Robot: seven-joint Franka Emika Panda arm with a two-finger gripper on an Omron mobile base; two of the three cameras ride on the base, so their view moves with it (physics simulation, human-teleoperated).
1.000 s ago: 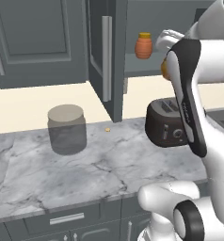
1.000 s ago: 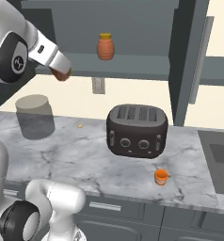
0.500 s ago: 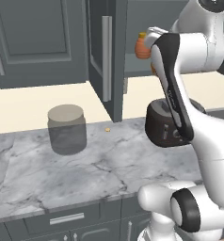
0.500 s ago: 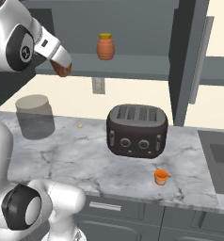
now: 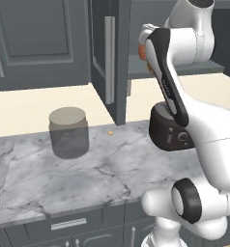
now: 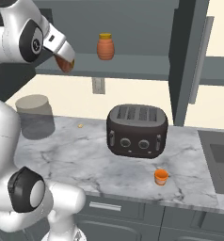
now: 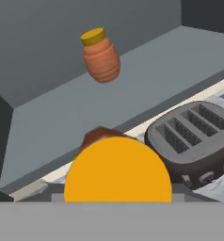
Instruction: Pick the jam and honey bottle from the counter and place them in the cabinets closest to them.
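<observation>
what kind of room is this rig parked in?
A rendered home kitchen, by the look of it: a marbled counter with drawers below, a dark toaster on it, and open dark grey wall cabinets above.

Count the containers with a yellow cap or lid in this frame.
2: the honey bottle, held in the gripper before the open cabinets, and the bulging orange pot standing on the shelf inside. Others may be hidden behind the arm.
</observation>
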